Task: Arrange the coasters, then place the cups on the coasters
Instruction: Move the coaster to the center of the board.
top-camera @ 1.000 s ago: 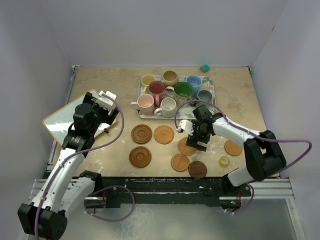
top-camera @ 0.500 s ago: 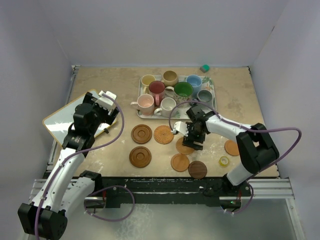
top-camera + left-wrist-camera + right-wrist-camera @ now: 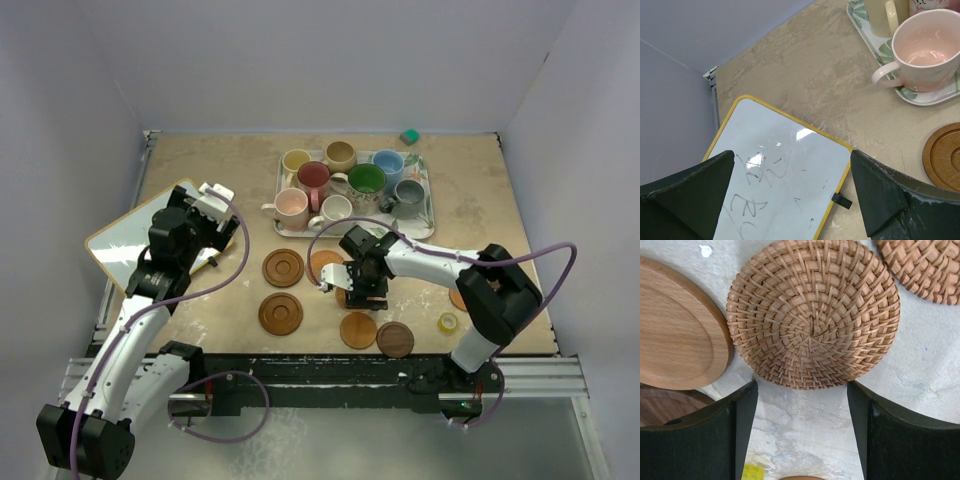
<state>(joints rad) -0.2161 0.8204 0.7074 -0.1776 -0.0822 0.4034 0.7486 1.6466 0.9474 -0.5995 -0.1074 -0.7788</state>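
One woven coaster (image 3: 812, 315); right hand (image 3: 802, 390) above

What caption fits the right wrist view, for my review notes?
Open right fingers point down at a woven coaster on the table, a wooden coaster beside it.

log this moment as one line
left end effector open over whiteboard | right end effector open at woven coaster | cups on tray
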